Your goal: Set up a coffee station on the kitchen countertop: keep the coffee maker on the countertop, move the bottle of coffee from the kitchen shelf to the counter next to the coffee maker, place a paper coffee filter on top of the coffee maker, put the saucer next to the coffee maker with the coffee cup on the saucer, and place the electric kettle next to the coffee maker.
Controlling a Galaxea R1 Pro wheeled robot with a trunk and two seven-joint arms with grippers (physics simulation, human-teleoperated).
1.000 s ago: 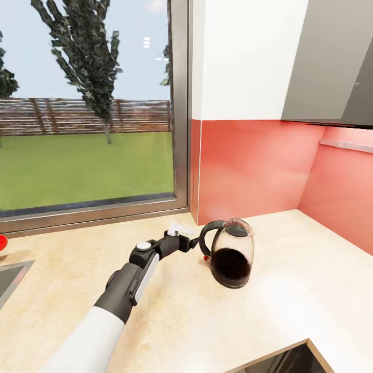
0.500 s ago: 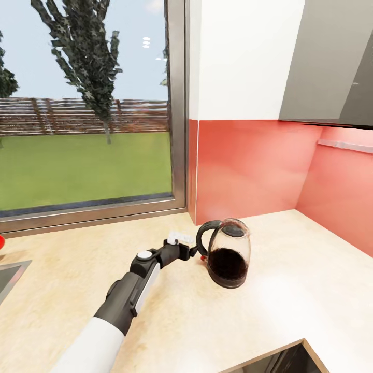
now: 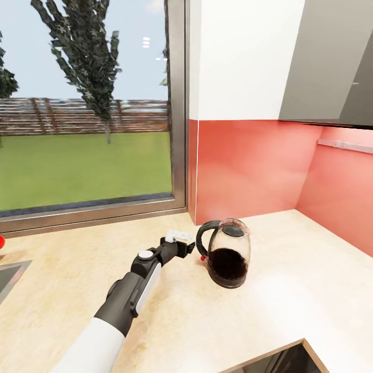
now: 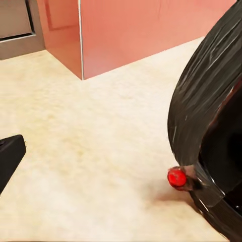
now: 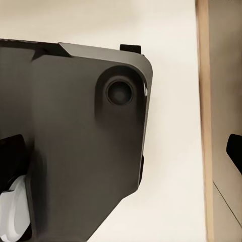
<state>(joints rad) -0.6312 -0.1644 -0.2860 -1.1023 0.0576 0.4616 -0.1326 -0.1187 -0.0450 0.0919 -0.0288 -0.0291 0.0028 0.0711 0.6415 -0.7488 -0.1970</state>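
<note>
The electric kettle (image 3: 228, 258) stands upright on the beige countertop (image 3: 77, 269) near the red corner wall, with dark liquid inside and its black loop handle (image 3: 202, 237) turned toward my left arm. My left gripper (image 3: 187, 243) hovers just beside that handle, open and holding nothing. In the left wrist view the handle (image 4: 206, 96) and the red button (image 4: 176, 177) loom close, with one black finger (image 4: 7, 159) off to the side. In the right wrist view my right gripper (image 5: 122, 151) is open, with a fingertip at each edge of the picture, above a dark grey robot body (image 5: 75, 141).
A big window (image 3: 88, 114) runs behind the counter, and a red backsplash (image 3: 248, 166) turns the corner at the right. A grey sink corner (image 3: 10, 274) and a red object (image 3: 1, 243) sit at the far left. The counter's front edge (image 3: 269, 352) is at lower right.
The head view has shifted slightly. My left gripper has stayed beside the kettle's handle, with only a small shift. The kettle has not moved.
</note>
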